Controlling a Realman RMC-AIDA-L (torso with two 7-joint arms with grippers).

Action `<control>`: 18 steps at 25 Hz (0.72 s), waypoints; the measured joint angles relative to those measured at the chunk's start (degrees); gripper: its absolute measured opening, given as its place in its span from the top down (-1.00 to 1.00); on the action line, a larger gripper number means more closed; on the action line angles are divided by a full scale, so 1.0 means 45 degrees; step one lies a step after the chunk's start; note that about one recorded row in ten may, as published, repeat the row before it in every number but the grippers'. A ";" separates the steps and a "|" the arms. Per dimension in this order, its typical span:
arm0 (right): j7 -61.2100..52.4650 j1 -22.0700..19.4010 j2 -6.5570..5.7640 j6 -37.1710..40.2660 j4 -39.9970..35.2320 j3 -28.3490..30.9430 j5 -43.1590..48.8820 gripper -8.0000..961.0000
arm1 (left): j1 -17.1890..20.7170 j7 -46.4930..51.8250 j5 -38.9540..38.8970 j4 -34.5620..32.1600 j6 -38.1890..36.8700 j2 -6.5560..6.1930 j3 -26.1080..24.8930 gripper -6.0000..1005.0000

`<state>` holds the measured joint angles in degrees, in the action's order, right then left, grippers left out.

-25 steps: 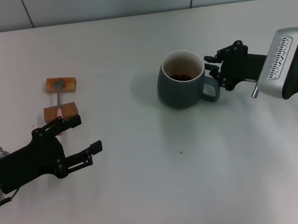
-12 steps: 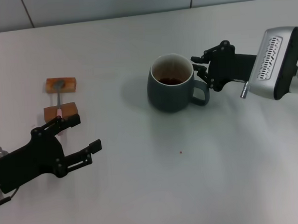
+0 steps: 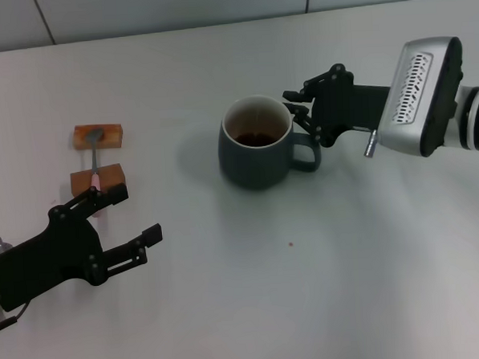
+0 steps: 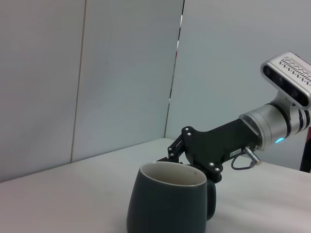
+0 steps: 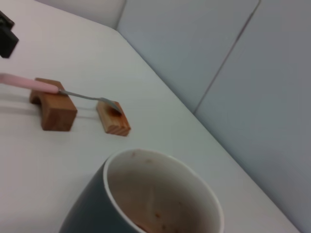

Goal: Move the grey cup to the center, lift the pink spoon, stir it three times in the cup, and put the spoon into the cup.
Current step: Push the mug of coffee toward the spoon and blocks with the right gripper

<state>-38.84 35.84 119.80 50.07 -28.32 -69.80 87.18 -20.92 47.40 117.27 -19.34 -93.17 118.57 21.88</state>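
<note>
The grey cup [image 3: 252, 159] stands near the table's middle with dark liquid inside and its handle toward my right arm. It also shows in the left wrist view [image 4: 165, 206] and the right wrist view [image 5: 90, 213]. My right gripper [image 3: 304, 125] is shut on the cup at its handle side. The pink spoon [image 3: 95, 166] lies across two wooden blocks [image 3: 97, 135] at the left. It also shows in the right wrist view [image 5: 46, 87]. My left gripper [image 3: 131, 216] is open and empty above the table, just in front of the spoon's handle end.
A wall [image 3: 174, 6] runs along the table's far edge. A tiny dark speck [image 3: 290, 243] lies on the white table in front of the cup. The right arm's silver wrist [image 3: 420, 98] hangs over the table's right side.
My right gripper has slid the cup leftward toward the table's middle. The left arm and the spoon have not moved.
</note>
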 joint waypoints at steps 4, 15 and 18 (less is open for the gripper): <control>-0.0410 0.0021 0.0001 -0.0167 -0.0262 -0.0471 -0.0087 0.74 | -0.0001 -0.0011 -0.0006 -0.0001 0.0000 -0.0001 0.0000 -0.67; -0.1229 0.0063 0.0000 -0.0645 -0.0856 -0.2310 -0.0948 0.74 | -0.0003 -0.0143 -0.0007 0.0001 -0.0024 -0.0002 0.0000 -0.67; -0.1325 0.0025 -0.0001 -0.0656 -0.0960 -0.2430 -0.0962 0.74 | 0.0004 -0.0144 -0.0007 0.0001 -0.0029 -0.0002 0.0000 -0.67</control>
<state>-44.80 35.95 119.79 47.12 -32.64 -80.73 82.85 -20.90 46.75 117.24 -19.33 -93.29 118.56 21.88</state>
